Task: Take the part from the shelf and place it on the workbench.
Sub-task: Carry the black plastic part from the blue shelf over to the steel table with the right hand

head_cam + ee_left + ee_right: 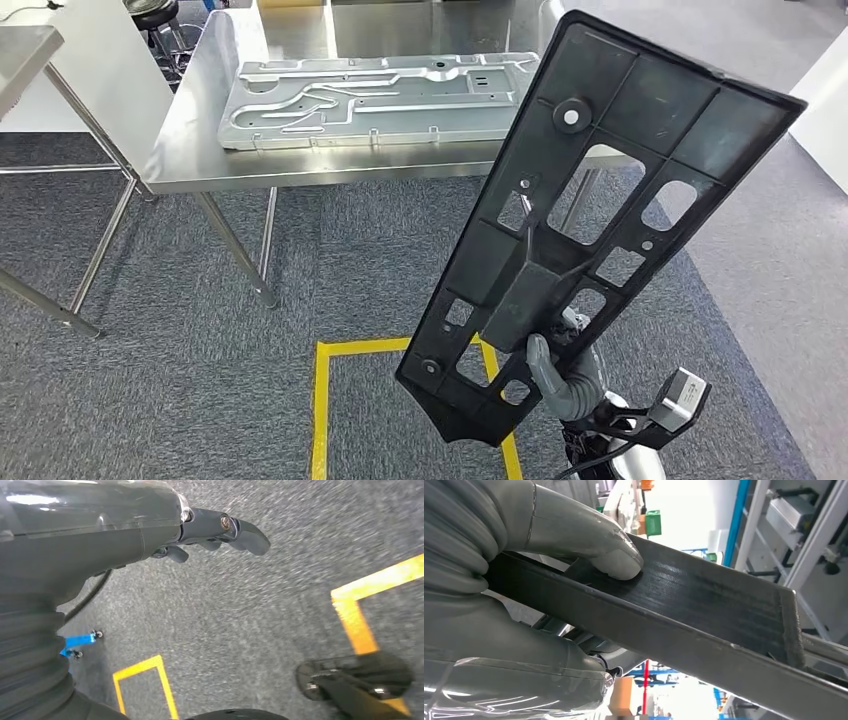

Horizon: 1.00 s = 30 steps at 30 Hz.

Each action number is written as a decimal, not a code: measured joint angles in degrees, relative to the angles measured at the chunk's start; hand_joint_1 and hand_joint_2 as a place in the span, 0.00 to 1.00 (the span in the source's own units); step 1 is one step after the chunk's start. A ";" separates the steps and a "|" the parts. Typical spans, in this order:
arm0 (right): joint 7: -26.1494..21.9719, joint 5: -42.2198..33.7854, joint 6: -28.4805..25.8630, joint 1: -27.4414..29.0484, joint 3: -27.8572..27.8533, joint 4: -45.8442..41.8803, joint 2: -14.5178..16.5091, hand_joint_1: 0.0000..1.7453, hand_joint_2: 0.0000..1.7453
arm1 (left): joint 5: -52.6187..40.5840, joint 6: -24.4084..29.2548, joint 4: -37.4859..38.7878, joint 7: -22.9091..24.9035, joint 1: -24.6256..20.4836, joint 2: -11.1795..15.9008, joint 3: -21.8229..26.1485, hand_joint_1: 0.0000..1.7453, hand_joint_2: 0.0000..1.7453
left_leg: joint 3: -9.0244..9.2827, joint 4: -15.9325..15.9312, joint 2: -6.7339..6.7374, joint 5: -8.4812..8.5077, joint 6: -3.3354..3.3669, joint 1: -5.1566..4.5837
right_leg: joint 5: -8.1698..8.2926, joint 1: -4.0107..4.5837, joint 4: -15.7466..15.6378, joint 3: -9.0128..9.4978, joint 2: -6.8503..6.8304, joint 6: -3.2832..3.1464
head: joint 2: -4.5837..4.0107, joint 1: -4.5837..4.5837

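One black part [590, 210], gripped by right hand [560, 370] fingers [616, 562], hides them; left hand [220, 530] holds nothing.

A grey metal panel [375, 100] lies flat near the steel table's front edge. Yellow tape [322, 400] marks a square on the grey carpet [180, 330] in front of that table. A second table [25, 50] stands at the left, with its legs [100, 240] on the carpet.
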 joint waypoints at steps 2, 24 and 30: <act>0.01 0.00 0.00 0.10 0.00 0.02 0.00 1.00 1.00 | 0.01 0.00 0.00 -0.01 0.11 -0.01 0.01 0.00 1.00 | 2.27 -0.07 -0.16 -1.89 -0.16 0.24 | -5.64 -0.32 0.84 -3.91 -0.13 0.45 | 0.00 -0.01; -0.93 -0.28 -0.06 -0.24 0.88 1.50 0.31 1.00 1.00 | 0.37 0.42 0.02 -1.33 0.20 0.34 1.07 0.00 1.00 | -3.24 2.70 -0.84 0.10 0.12 -2.00 | 1.11 1.06 -15.76 7.61 0.18 -2.63 | 0.00 -0.08; -1.24 -0.33 -0.10 -0.89 0.89 1.67 0.27 1.00 1.00 | 0.08 0.56 0.02 -1.31 -0.45 -0.14 1.15 0.00 1.00 | -1.41 0.88 -0.75 1.67 0.39 -0.77 | -4.15 0.91 -7.39 3.97 0.09 -0.76 | 0.00 -0.07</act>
